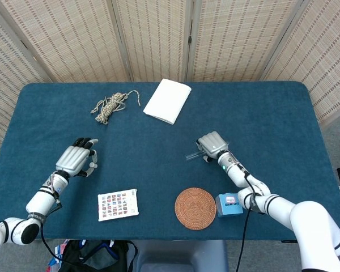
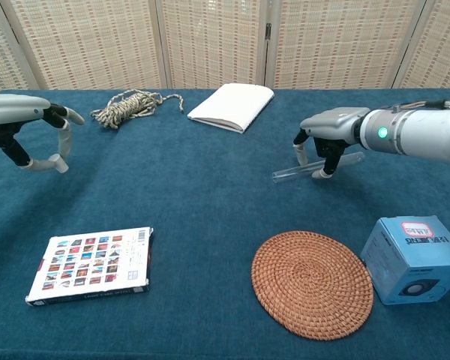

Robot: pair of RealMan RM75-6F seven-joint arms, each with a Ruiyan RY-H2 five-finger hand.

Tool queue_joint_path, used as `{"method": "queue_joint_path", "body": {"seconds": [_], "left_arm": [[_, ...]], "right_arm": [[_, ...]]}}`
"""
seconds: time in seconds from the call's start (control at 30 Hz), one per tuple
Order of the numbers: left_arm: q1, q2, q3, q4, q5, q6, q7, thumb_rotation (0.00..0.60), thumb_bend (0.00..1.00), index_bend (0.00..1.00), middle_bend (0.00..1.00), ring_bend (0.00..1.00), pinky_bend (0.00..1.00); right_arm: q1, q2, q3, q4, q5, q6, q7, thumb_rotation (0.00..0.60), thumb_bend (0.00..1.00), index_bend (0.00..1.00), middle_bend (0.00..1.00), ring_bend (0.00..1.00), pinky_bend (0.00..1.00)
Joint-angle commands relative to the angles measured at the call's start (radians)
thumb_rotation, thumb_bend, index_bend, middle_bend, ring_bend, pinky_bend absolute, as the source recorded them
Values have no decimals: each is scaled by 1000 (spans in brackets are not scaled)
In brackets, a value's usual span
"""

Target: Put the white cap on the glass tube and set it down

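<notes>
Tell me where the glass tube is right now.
The glass tube lies on the blue table right of centre in the chest view, directly under the right hand, whose fingertips come down around it, beyond the woven coaster.

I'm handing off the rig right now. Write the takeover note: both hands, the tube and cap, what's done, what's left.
Right hand: above the glass tube, fingers curled down around it, no lift visible; grip unconfirmed.
Left hand: raised off the table, pinching a small white piece, probably the white cap.
Tube lies flat on the blue table, beyond the woven coaster.
Done: cap apparently picked up.
Left: grasp the tube, fit the cap, set it down.
</notes>
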Motion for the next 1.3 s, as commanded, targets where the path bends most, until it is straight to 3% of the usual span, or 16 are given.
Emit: {"method": "queue_joint_path", "body": {"seconds": [0.03,0.57,0.9,1.13,1.3], "left_arm": [[-1,0,0,0,-1,0,1,600,383,525,48,0,0],[-3,1,1,0,-9,-4,6,600,385,525,48,0,0],[-5,12,-12,8,-15,-7,-16,600,397,527,48,0,0],[-7,48,-45,-19,-31,-20,-80,600,397,528,48,1,0],[-1,93,-96,-61,-44,-32,-191,600,397,538,55,6,0]], "right_arm": [[1,-4,-2,8,0,-3,-1,600,286,448,1000,1000,1000],[14,-16,0,20,-4,-16,6,600,312,493,1000,1000,1000],[13,-22,13,25,-3,-4,28,600,439,647,1000,1000,1000],[-8,27,43,-57,-20,62,85,600,510,736,1000,1000,1000],[-39,90,75,-163,-34,135,149,600,522,771,1000,1000,1000]]}}
